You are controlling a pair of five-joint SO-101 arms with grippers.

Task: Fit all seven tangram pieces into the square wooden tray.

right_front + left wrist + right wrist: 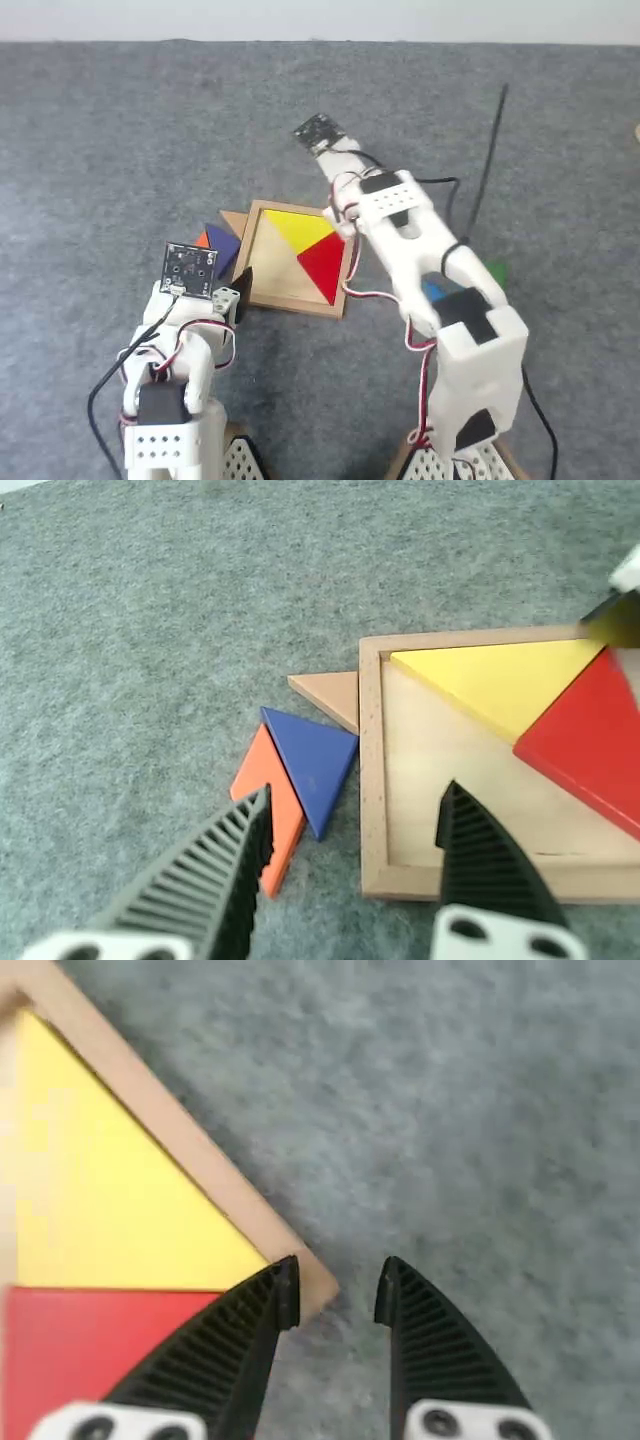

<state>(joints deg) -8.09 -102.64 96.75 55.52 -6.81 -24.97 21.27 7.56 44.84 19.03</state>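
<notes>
The square wooden tray [262, 290] lies mid-table and holds a yellow triangle [293, 228] and a red triangle [325, 265]. Against its left outer side lie a tan triangle [330, 688], a blue triangle [315, 760] and an orange piece [268, 802]. My left gripper [355, 805] is open above the tray's near-left rim [372, 780], with the blue and orange pieces just beside one finger. My right gripper [335, 1290] is narrowly open at the tray's far-right corner [315, 1285], next to the yellow triangle [110, 1190] and red triangle [90, 1350].
A green piece [495, 270] and a blue piece [435, 290] lie on the grey carpet to the right of the tray, partly under the right arm. A black cable [488, 170] runs along the far right. Open carpet surrounds the tray.
</notes>
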